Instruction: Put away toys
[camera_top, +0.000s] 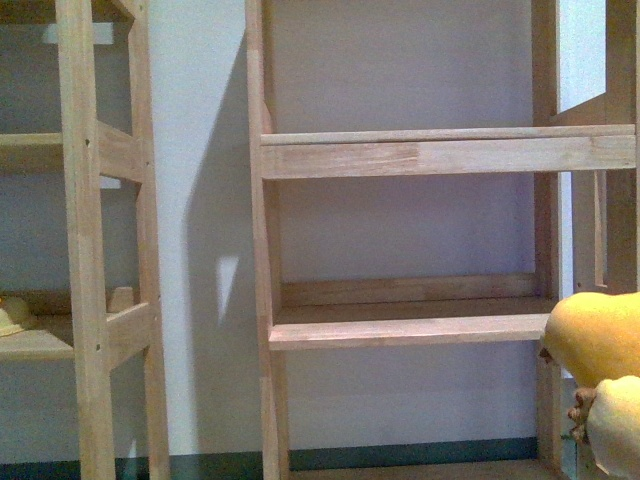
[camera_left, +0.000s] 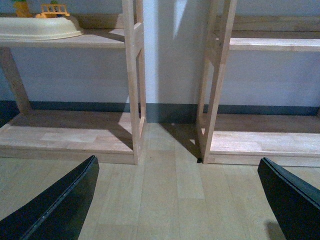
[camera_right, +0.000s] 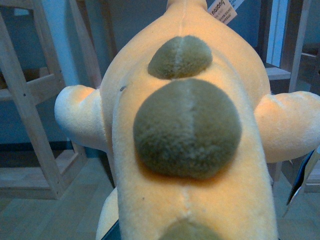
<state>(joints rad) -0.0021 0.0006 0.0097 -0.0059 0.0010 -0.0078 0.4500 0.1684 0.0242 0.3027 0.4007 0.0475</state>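
Note:
The orange-yellow plush animal (camera_right: 185, 150) fills the right wrist view, with olive-brown round patches (camera_right: 187, 127) down its body and cream paws (camera_right: 77, 112) out to each side. My right gripper is shut on it, and its jaws are hidden under the plush. In the front view the plush (camera_top: 600, 345) shows at the lower right edge, held in the air beside the shelf, with a cream paw with brown claws (camera_top: 612, 425) below it. My left gripper (camera_left: 175, 210) is open and empty over the wooden floor, with its black fingers (camera_left: 55, 205) far apart.
A wooden shelf unit (camera_top: 400, 325) stands ahead with bare boards, and a second unit (camera_top: 90, 250) stands to its left with a gap of wall between them. A cream tub (camera_left: 40, 27) with small yellow toys sits on a low shelf. The floor is pale wood (camera_left: 165, 180).

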